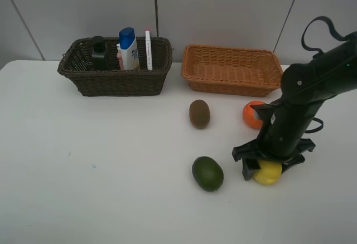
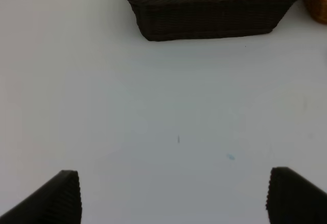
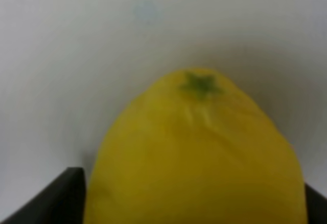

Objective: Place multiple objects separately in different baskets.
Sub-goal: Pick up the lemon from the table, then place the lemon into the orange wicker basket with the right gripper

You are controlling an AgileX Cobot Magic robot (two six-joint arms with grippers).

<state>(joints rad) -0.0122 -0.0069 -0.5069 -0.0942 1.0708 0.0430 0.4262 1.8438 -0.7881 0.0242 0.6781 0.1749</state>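
My right gripper (image 1: 271, 167) is low over the yellow lemon (image 1: 270, 174) on the table, its jaws open on either side of it. In the right wrist view the lemon (image 3: 196, 152) fills the gap between the fingers (image 3: 66, 193). The orange (image 1: 250, 116), brown kiwi (image 1: 199, 113) and dark green fruit (image 1: 207, 173) lie on the table. The dark brown basket (image 1: 111, 82) holds the green pump bottle (image 1: 99, 54), blue-capped tube (image 1: 129, 48), pink bottle (image 1: 119, 58) and marker (image 1: 148, 49). The tan basket (image 1: 231, 79) holds nothing. My left gripper (image 2: 173, 198) is open and empty over bare table.
The white table (image 1: 83, 171) meets a grey wall behind the baskets. In the left wrist view the dark basket (image 2: 204, 19) is ahead and a corner of the tan basket (image 2: 319, 4) shows beside it. The left arm is out of the high view.
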